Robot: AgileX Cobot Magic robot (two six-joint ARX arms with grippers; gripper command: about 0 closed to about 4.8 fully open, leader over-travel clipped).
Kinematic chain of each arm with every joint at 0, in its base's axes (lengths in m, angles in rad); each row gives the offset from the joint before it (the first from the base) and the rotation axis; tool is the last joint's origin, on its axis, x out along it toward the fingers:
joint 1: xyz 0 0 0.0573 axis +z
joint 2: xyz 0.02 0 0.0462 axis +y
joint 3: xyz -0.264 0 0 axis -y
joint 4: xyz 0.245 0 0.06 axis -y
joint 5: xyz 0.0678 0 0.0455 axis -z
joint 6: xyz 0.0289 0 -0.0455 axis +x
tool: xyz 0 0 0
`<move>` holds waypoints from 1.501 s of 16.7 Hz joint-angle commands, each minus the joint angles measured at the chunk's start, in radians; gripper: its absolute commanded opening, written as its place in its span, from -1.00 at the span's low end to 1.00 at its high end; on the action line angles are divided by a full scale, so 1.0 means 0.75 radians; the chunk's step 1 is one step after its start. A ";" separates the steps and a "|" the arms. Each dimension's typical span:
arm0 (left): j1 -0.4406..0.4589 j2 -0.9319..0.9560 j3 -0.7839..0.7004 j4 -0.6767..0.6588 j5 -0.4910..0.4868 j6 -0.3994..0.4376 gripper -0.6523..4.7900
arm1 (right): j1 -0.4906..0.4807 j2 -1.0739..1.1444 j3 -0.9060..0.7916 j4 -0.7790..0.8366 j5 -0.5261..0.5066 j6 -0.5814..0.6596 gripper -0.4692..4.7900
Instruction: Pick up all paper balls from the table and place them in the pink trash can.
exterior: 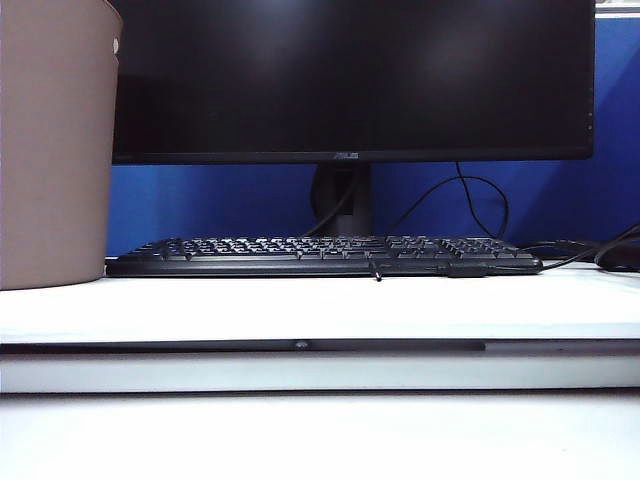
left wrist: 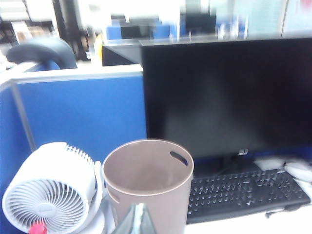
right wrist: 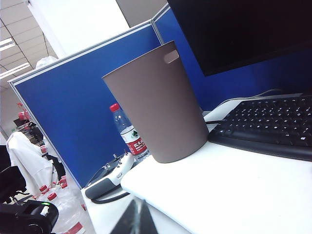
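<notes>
Below monitor [exterior: 350, 75]: "ASUS" | left gripper [left wrist: 135, 219] clenched above pink trash can [left wrist: 148, 183] | right gripper [right wrist: 139, 219] clenched

Left pincer [left wrist: 137, 220]: only closed tips show at the frame edge, body cut off. Pink trash can [left wrist: 148, 185] just beyond the tips, base cut off, interior floor hidden. Right pincer [right wrist: 135, 220]: tips alone visible, gap unreadable. Background beyond the left pincer blurred. Exterior view: can [exterior: 55, 150] cropped, neither pincer visible.

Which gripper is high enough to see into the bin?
The left gripper, shut: its camera looks into the pink trash can. The right gripper, also shut, sits lower, seeing only the outer wall.
</notes>
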 commanded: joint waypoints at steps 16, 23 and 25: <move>0.002 -0.819 -1.990 1.274 0.473 -0.237 -0.77 | -0.001 -0.002 0.005 0.012 -0.085 -0.004 -0.82; 0.002 -0.820 -2.560 2.054 0.240 -0.033 -0.43 | -0.001 -0.002 0.005 0.013 -0.084 -0.004 -0.83; 0.002 -0.820 -2.628 2.094 0.228 0.051 -0.43 | -0.001 -0.002 0.005 0.013 -0.083 -0.004 -0.82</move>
